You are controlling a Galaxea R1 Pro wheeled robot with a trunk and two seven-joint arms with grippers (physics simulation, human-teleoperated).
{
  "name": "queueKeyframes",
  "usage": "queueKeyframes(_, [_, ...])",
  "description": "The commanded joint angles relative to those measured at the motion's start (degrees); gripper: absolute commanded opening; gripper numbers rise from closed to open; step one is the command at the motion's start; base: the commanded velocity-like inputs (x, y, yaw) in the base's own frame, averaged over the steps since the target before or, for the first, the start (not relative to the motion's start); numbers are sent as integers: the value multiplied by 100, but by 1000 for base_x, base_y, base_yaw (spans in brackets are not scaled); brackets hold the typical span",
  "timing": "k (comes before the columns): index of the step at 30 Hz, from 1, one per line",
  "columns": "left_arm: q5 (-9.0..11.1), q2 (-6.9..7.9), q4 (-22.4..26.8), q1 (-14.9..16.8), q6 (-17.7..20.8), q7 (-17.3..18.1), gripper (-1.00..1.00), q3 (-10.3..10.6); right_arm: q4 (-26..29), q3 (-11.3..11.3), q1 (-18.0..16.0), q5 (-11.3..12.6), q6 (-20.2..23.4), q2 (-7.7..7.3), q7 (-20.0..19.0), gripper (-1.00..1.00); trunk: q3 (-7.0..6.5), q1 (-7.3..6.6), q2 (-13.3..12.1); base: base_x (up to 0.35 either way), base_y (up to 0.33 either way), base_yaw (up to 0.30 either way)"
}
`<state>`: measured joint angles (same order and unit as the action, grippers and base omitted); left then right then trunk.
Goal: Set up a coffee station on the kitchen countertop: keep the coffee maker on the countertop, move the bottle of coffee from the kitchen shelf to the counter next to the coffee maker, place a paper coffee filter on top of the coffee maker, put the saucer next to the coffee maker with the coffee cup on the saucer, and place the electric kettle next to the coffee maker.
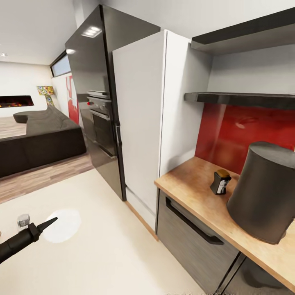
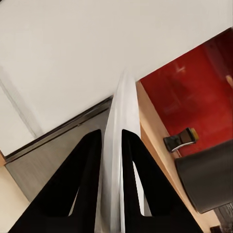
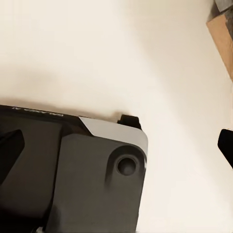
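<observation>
My left gripper [image 1: 46, 225] hangs low over the floor, left of the counter, shut on the saucer [image 1: 62, 225], a small white round plate. In the left wrist view the black fingers [image 2: 85, 179] pinch the saucer [image 2: 118, 141] edge-on. The kitchen countertop [image 1: 189, 184] carries the tall dark-grey coffee maker [image 1: 264, 192] with the small dark bottle of coffee [image 1: 220, 181] standing to its left. Both also appear past the saucer: coffee maker [image 2: 206, 179], bottle of coffee [image 2: 182, 140]. The thin black kitchen shelf [image 1: 237, 98] is bare. My right gripper [image 3: 119, 145] is open above the robot's base.
A tall white cabinet [image 1: 139, 123] and a black oven tower [image 1: 96, 106] stand left of the counter. Grey drawer fronts with a black handle [image 1: 192, 229] sit below the worktop. A red backsplash [image 1: 246, 135] lines the wall. A dark sofa [image 1: 37, 139] lies far left.
</observation>
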<state>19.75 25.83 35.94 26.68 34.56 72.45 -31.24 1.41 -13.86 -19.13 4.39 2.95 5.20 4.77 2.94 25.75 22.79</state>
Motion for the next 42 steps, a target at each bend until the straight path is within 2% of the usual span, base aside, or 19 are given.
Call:
queueKeyframes(1, [11,1,0,3,42,6,-100,-5,8,-48,-5,49,31,-17,21,100,13,4,13,0,2,-260])
queueKeyframes(23, [17,1,10,9,37,-160,-100,-20,8,-38,-3,62,37,-54,11,100,13,4,13,0,0,-257])
queueKeyframes(26, [28,-5,64,56,45,-405,-100,-19,8,-38,-4,62,43,-54,9,100,13,4,13,0,0,-262])
queueKeyframes(27, [41,-27,82,94,58,-662,-100,-14,8,-38,-5,58,48,-54,12,100,13,4,13,0,0,-262])
queueKeyframes(30, [50,-99,119,142,71,-863,-100,-4,8,-38,-4,55,54,-54,14,100,13,4,13,0,0,-262])
queueKeyframes(34, [36,-182,191,477,108,-1085,-100,-7,8,-38,-6,59,49,-54,15,100,13,4,13,0,0,-238])
queueKeyframes(38, [51,-245,208,854,133,-1606,-100,-7,8,-38,-4,60,48,-54,16,100,13,4,13,0,0,-219])
queueKeyframes(42, [54,-444,206,1152,138,-2138,-100,-7,8,-38,-5,61,46,-54,16,100,13,4,13,0,0,-250])
